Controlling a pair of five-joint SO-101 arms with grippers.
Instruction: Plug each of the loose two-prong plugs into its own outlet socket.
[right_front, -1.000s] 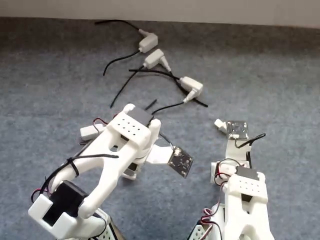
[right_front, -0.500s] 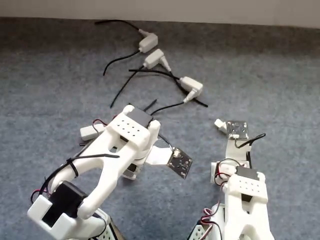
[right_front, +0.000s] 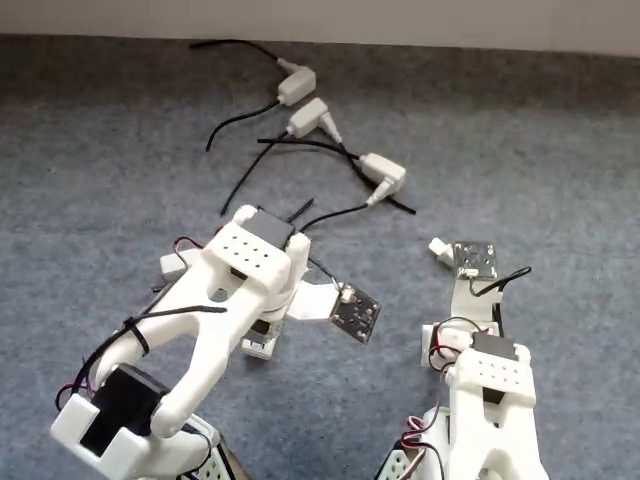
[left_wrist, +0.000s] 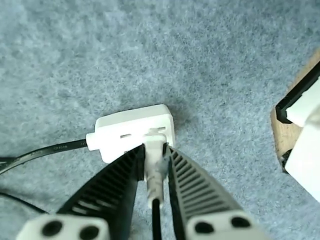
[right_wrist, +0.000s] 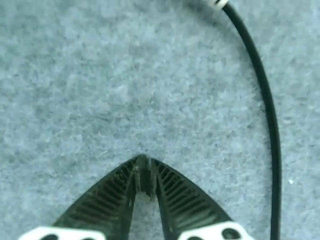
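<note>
At the left, the left arm (right_front: 215, 310) bends low over the grey counter (right_front: 90, 170), and a socket (right_front: 178, 264) shows just past its side. From the wrist, the left pincer (left_wrist: 154, 150) is clamped on a white plug (left_wrist: 154, 162), both black fingers (left_wrist: 125, 172) pressed to the plug's sides. The plug's front end touches the slotted face of the socket (left_wrist: 131, 131); whether the prongs are seated cannot be told. The socket lies flat on the counter, and a black cord (left_wrist: 42, 152) leaves its end. Further back and toward the middle, three more white pieces lie on the counter, each with a black cable: a far block (right_front: 296, 85), a middle block (right_front: 306, 119) and a near block (right_front: 384, 171), the first two close together and the third a little apart. At the right, the right arm (right_front: 490, 385) stands well apart from the left arm. The right pincer (right_wrist: 145, 170) is closed tip to tip with nothing between its fingers, just above bare counter. A black cable (right_wrist: 265, 110) runs along the counter near it, untouched.
</note>
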